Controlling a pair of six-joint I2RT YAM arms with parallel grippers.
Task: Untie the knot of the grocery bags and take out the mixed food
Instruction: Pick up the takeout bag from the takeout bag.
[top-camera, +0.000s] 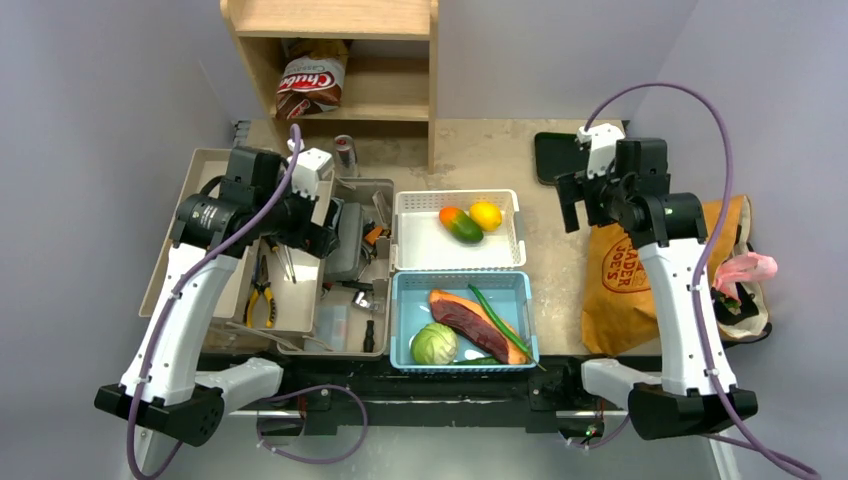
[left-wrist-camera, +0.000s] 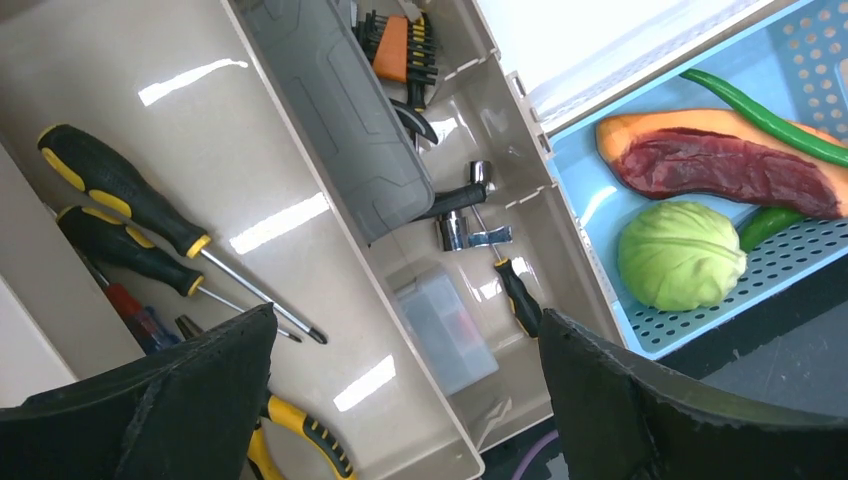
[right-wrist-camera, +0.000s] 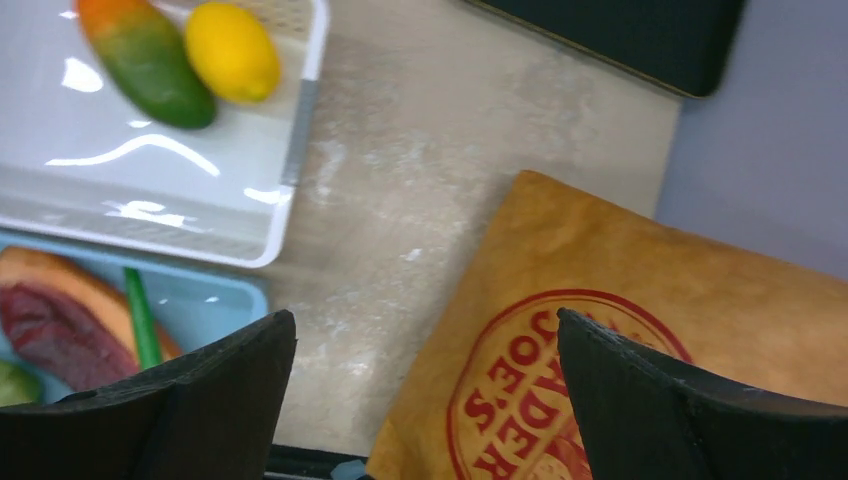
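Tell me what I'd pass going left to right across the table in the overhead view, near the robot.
beige tool tray → blue basket → brown Trader Joe's paper bag → pink plastic bag

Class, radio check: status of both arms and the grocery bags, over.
Left gripper: jaws open, empty, over tool tray. Right gripper: jaws open, empty, above brown paper bag. Pink bag beside it, untouched. Nothing blocking.
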